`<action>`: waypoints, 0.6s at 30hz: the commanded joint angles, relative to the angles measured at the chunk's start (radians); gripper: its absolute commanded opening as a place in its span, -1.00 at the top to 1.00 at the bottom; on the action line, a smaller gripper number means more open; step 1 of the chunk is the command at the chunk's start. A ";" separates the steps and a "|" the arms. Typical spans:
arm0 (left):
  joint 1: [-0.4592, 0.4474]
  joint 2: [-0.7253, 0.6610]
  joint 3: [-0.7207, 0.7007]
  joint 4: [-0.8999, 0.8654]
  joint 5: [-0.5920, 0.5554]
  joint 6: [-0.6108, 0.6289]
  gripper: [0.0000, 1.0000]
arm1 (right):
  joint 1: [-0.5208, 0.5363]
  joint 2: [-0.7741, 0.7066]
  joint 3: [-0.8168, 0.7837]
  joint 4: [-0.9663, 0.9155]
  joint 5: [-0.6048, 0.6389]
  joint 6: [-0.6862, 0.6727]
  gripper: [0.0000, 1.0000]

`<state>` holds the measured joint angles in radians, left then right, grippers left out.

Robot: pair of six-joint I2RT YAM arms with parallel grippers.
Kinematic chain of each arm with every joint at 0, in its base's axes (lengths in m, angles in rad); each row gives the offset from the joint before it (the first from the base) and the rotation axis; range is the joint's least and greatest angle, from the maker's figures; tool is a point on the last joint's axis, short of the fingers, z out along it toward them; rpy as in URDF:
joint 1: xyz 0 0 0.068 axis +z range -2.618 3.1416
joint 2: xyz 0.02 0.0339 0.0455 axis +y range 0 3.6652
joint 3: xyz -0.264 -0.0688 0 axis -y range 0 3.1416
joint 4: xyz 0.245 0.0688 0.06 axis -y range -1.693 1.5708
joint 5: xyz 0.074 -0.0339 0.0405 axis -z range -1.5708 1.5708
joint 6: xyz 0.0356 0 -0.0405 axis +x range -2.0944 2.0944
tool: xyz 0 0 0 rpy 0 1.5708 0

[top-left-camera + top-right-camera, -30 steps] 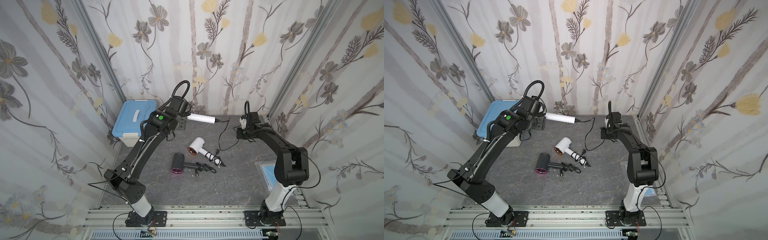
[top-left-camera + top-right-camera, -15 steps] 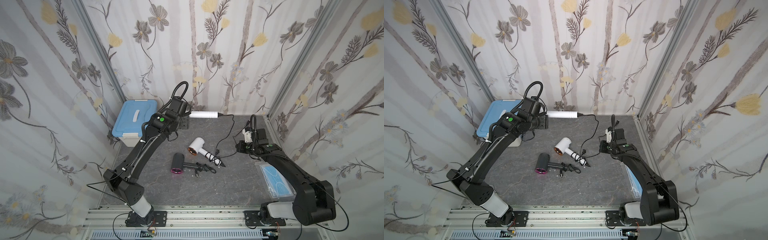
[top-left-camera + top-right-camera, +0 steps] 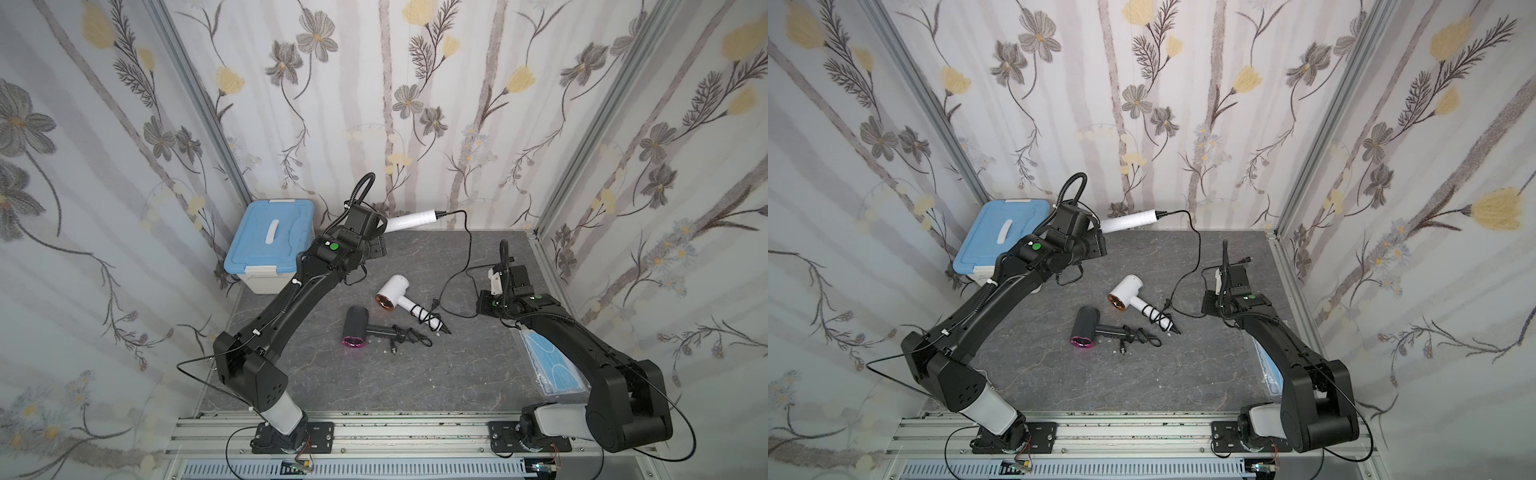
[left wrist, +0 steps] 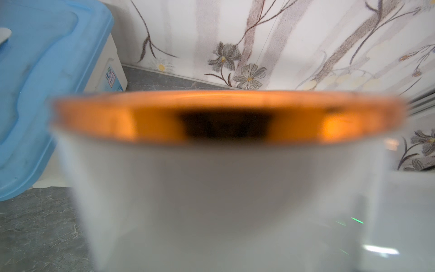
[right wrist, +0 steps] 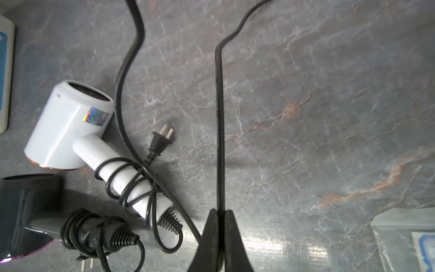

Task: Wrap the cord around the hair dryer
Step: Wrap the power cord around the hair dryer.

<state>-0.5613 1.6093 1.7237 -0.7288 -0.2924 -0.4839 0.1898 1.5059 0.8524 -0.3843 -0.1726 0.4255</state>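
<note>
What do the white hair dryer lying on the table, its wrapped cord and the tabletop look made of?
White hair dryer: probably hard glossy plastic, given sharp highlights; coppery, metal-looking ring at one rim.
Cord: black, flexible, likely rubber or vinyl, since it coils loosely round the handle.
Tabletop: grey, rust-veined marble pattern with sheen; stone or printed laminate, can't tell.
</note>
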 commanded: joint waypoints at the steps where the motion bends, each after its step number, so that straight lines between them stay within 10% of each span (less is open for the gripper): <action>1: 0.007 -0.031 0.019 0.044 -0.083 0.036 1.00 | -0.001 0.005 -0.037 0.067 -0.092 0.053 0.93; 9: 0.005 -0.029 0.055 0.038 -0.072 0.061 1.00 | 0.088 -0.082 -0.036 0.166 -0.086 0.010 1.00; 18: -0.026 0.096 0.116 -0.033 -0.097 0.116 1.00 | 0.257 -0.301 0.170 0.072 0.197 -0.141 1.00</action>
<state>-0.5854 1.6920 1.8244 -0.7673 -0.3656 -0.3946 0.4324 1.2354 0.9779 -0.3183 -0.0998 0.3557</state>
